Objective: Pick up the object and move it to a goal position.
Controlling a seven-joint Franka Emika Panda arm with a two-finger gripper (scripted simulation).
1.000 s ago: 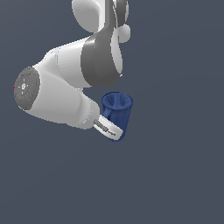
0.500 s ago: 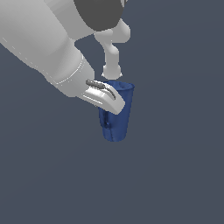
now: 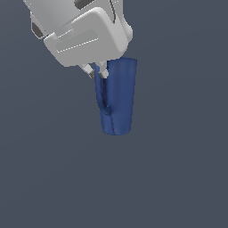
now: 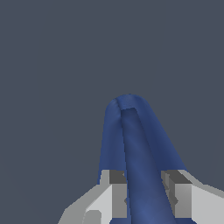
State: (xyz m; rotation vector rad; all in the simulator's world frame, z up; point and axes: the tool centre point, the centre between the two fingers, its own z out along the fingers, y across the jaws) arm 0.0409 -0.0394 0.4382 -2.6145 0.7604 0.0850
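Note:
The object, a dark blue mug [image 3: 118, 98], hangs upright in the air below the white hand of the arm, its narrower base pointing down. Its loop handle faces the exterior view's left. My gripper [image 3: 99, 71] is shut on the mug at its upper part, on the handle side. In the wrist view the mug [image 4: 135, 144] runs away from the camera between the two grey fingers [image 4: 117, 194], which press on it from both sides; the gripper [image 4: 146, 197] is closed on it. The mug's rim is hidden behind the hand.
Only a plain dark grey background [image 3: 178, 178] surrounds the arm and mug; no table, goal marker or other object shows in either view.
The arm has swung so the hand now sits above the mug. The mug, held throughout, has stayed upright and been raised.

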